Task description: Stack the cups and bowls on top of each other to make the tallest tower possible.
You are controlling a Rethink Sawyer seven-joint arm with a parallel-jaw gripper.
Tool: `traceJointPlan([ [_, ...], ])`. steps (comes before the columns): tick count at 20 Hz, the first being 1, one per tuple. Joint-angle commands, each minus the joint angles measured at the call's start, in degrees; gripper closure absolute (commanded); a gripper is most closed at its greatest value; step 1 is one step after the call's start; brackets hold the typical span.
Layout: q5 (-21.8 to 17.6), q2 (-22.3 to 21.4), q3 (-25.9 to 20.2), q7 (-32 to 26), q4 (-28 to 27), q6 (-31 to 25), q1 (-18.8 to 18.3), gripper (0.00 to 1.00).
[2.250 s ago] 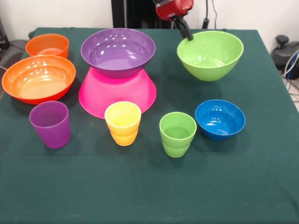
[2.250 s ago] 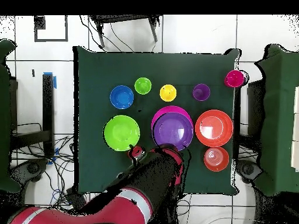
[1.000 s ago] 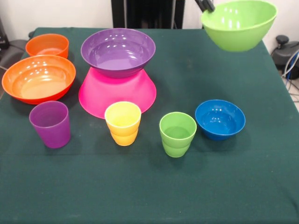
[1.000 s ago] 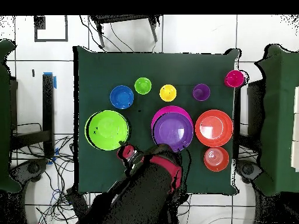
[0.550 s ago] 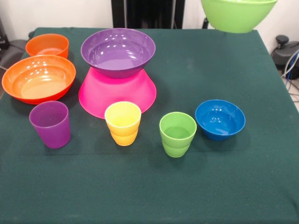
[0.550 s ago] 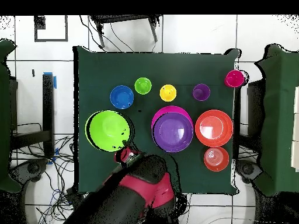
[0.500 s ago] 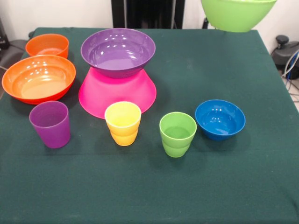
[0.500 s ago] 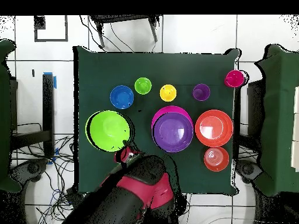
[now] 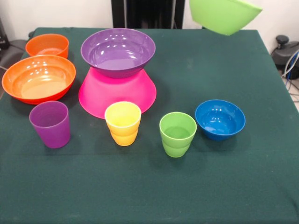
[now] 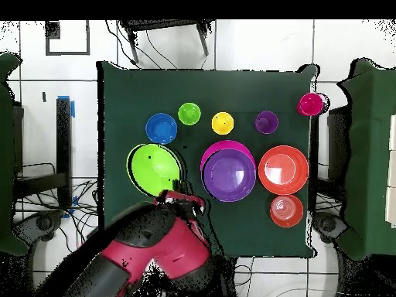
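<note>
The lime green bowl (image 9: 224, 16) hangs tilted in the air at the top of the front view, above the table's far side. In the overhead view my gripper (image 10: 175, 192) is shut on the rim of this bowl (image 10: 153, 166), just left of the tower. The tower is the purple bowl (image 9: 117, 50) sitting upright on the inverted pink bowl (image 9: 117, 93). The purple cup (image 9: 50, 123), yellow cup (image 9: 123, 123) and green cup (image 9: 177, 134) stand in a row nearer the camera. The pink cup (image 10: 311, 104) stands at a table corner.
The large orange bowl (image 9: 38, 78) and small orange bowl (image 9: 47, 45) sit left of the tower. The small blue bowl (image 9: 220, 119) sits right of the green cup. My arm (image 10: 155, 244) reaches in over the table's edge (image 10: 100, 155).
The lime green bowl was lifted off the table. Since half a second ago it has shifted toward the purple bowl and tipped, and the arm swung with it.
</note>
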State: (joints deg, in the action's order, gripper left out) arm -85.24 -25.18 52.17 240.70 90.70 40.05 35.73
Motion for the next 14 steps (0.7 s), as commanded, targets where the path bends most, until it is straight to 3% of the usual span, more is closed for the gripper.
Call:
traceJointPlan([
  [1, -3.4, 17.2, 4.7, 24.2, -7.3, -10.3, 6.0, 1.0],
  [4, -2.0, 26.2, 11.7, 29.3, -8.6, -10.6, 7.8, 1.0],
  [8, 5.7, 38.6, 22.7, 29.7, -9.0, -5.7, 6.8, 1.0],
  [14, 12.7, 47.9, 32.7, 30.0, -7.9, -1.7, 6.0, 1.0],
])
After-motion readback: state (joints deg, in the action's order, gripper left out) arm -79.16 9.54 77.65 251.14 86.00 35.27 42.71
